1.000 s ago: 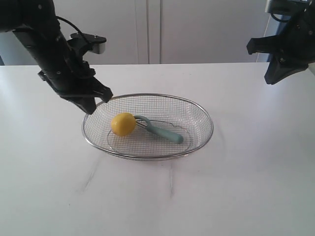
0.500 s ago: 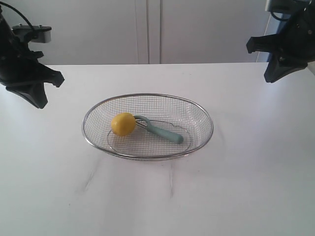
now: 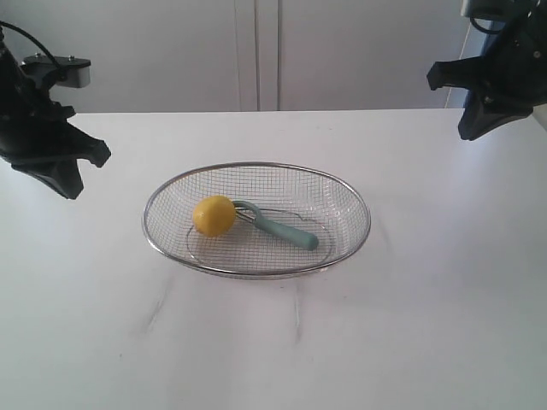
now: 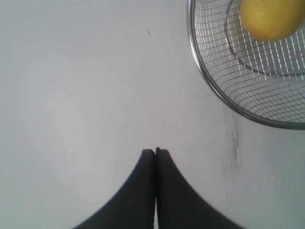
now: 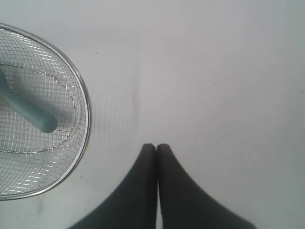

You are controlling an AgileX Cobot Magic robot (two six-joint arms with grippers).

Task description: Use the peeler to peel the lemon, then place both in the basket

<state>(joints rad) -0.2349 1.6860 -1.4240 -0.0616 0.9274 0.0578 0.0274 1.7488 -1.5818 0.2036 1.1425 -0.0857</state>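
The left fingers (image 4: 140,191) had backed well away from the basket (image 3: 256,164), pressed together like the right fingers (image 5: 174,191). The lemon (image 3: 214,215) and peeler (image 3: 282,226) lay inside, so the job looked done, though I couldn't make out any peeling.

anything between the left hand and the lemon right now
Nothing loose that shows. Only the rim and wall of the silver wire-mesh basket lie between the shut left hand and the small round yellow lemon inside it; the teal-handled peeler lies on the lemon's other side.

shiny wire-mesh metal basket (image 3: 342,192), matt white table (image 3: 427,325)
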